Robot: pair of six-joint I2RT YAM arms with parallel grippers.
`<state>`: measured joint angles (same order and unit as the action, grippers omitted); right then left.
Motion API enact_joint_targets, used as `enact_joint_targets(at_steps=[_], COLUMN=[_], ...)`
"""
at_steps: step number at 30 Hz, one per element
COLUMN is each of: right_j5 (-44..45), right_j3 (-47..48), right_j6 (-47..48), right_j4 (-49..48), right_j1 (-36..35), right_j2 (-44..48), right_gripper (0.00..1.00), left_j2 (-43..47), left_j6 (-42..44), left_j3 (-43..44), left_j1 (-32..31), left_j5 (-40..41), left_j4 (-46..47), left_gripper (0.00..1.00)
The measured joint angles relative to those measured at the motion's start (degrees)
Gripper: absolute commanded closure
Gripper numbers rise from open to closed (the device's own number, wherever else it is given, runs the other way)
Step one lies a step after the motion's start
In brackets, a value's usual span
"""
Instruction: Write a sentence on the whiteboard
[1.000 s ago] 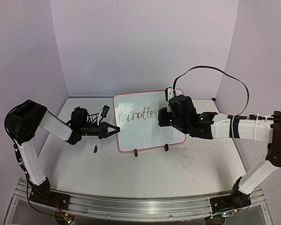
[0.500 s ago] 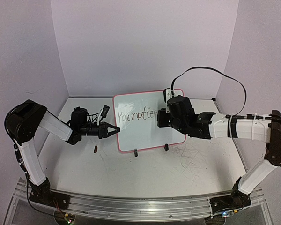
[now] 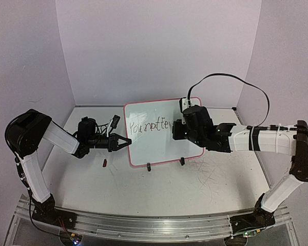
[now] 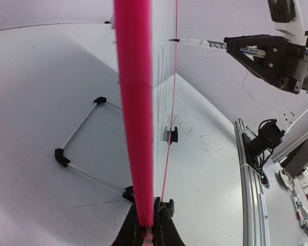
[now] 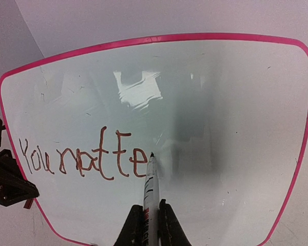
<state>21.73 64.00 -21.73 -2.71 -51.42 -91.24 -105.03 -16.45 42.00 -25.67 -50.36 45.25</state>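
The whiteboard (image 3: 161, 132), white with a pink-red rim, stands tilted on two black clip feet at mid-table. My left gripper (image 3: 127, 142) is shut on its left rim (image 4: 136, 128). My right gripper (image 3: 175, 128) is shut on a white marker (image 5: 151, 197). The marker's tip touches the board (image 5: 205, 102) just right of the last letter. The sentence (image 5: 82, 161) is dark red handwriting reading about "You matte", on the board's left half. It also shows in the top view (image 3: 150, 125).
A small dark red cap (image 3: 105, 163) lies on the table left of the board. A wire stand (image 4: 82, 154) props the board from behind. The right arm's black cable (image 3: 231, 77) arcs above it. Purple walls close in on three sides.
The right gripper and marker have barely moved along the board. The left arm and the board have not moved.
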Motion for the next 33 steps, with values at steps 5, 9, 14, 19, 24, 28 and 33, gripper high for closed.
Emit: enact_joint_targets(at_steps=[5,9,14,19,24,28,33], right_j5=[-0.1,-0.1,-0.2,-0.1,0.0,0.2,0.8], right_j3=[-0.6,-1.3,-2.1,-2.3,-2.3,-2.3,-2.3], right_j6=[-0.9,-1.7,-2.6,-3.0,-3.0,-3.0,-2.8], right_j4=[0.4,0.5,0.8,1.2,1.2,1.1,1.1], right_j1=[-0.1,-0.3,-1.0,-1.2,-1.2,-1.3,-1.3], right_j2=[0.0,0.1,0.1,0.1,0.1,0.1,0.1], right_gripper=[1.00,1.00,1.00,1.00,1.00,1.00,1.00], left_j2=[0.0,0.0,0.0,0.0,0.0,0.0,0.0], left_j6=[0.0,0.0,0.0,0.0,0.0,0.0,0.0], left_j3=[0.0,0.0,0.0,0.0,0.0,0.0,0.0], left_j1=[0.0,0.0,0.0,0.0,0.0,0.0,0.0], left_j5=[0.0,0.1,0.0,0.0,0.0,0.0,0.0], left_j4=[0.0,0.0,0.0,0.0,0.0,0.0,0.0], left_gripper=[1.00,1.00,1.00,1.00,1.00,1.00,1.00])
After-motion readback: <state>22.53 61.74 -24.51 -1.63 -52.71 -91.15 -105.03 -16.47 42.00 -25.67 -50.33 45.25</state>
